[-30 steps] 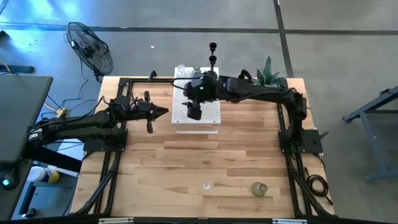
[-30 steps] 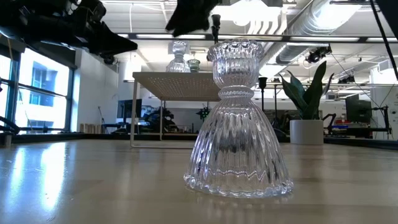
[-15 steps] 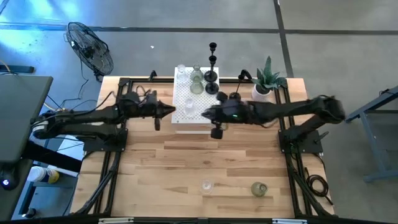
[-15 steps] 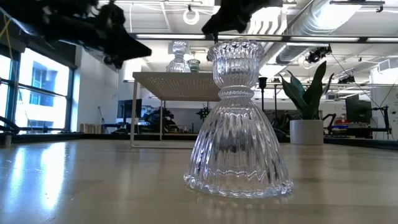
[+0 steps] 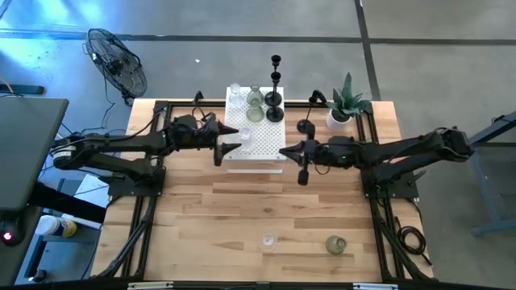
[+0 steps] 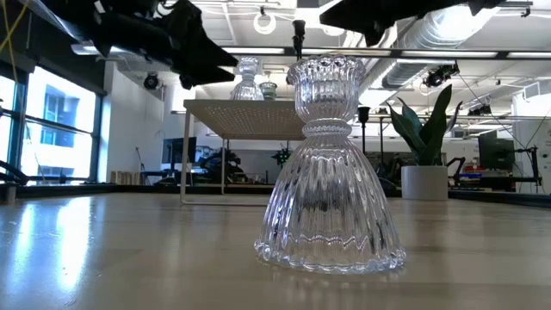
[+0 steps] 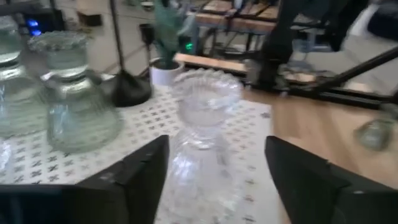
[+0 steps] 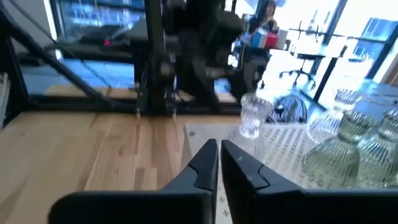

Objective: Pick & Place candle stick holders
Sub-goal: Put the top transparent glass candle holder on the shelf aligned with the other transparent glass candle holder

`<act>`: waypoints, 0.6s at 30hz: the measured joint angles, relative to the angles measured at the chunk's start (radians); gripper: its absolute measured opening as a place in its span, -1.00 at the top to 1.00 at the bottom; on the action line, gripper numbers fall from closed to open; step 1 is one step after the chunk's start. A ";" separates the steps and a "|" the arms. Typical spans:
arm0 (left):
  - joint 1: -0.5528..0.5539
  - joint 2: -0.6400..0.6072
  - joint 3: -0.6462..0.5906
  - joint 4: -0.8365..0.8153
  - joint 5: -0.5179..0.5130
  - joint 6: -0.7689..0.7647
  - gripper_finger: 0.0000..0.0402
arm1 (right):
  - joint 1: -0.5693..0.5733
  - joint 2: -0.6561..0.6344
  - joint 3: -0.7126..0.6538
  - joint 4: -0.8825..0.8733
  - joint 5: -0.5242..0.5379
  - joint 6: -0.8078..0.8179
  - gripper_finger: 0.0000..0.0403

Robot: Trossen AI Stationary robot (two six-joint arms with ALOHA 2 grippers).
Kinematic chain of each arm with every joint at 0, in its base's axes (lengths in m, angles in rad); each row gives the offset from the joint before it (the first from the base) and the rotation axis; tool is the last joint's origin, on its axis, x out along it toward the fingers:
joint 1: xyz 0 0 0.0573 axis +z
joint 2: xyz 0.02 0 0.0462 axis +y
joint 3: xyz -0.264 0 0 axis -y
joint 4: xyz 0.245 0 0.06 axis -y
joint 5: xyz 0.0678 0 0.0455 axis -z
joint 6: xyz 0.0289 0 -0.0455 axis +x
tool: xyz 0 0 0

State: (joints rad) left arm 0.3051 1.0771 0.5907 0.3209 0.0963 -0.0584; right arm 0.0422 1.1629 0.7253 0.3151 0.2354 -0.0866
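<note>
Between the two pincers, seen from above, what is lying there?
In the high view, only the front part of the white perforated box lies between the open left pincer and the shut right pincer; a small clear glass stands on that part.

My table (image 5: 266, 205) is pale wood planks with a dark frame along its sides, standing on a grey concrete floor (image 5: 435, 64) crossed by dark seams. A black fan (image 5: 117, 63) stands on the floor off the far left corner, and a dark desk (image 5: 24, 153) sits beyond the left edge. Level across the table I see tall windows (image 6: 52, 129) at the left, and ceiling ducts (image 6: 413, 39) and lamps (image 6: 265, 21) overhead, with office furniture far behind.
</note>
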 joint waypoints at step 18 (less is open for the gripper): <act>-0.005 0.192 0.000 0.329 -0.023 0.002 -0.35 | 0.000 -0.008 -0.002 0.019 -0.006 -0.019 0.98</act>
State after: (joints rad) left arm 0.3004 1.2688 0.5907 0.6497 0.0738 -0.0566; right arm 0.0422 1.1553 0.7231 0.3340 0.2291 -0.1055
